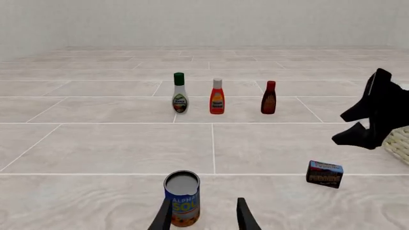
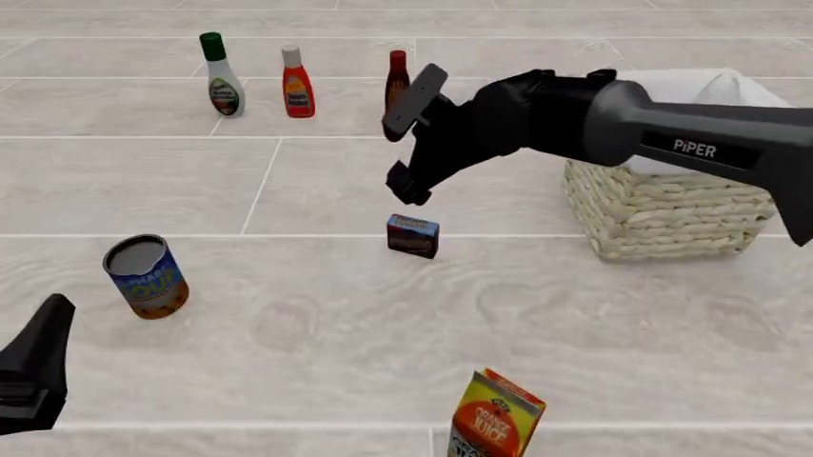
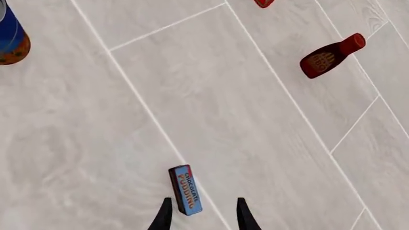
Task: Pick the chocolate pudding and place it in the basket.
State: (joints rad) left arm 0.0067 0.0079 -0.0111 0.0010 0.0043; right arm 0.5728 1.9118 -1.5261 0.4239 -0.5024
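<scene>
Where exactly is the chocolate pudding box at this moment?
In the front view the chocolate pudding stands on the tiled surface near the middle, left of the basket and below the open right gripper, which hangs above it.

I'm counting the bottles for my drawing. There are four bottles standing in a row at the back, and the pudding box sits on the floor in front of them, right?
Not quite: there are three bottles, not four, as the front view shows: a green-capped one, a red one and a dark brown one. The chocolate pudding does sit in front of them.
</scene>
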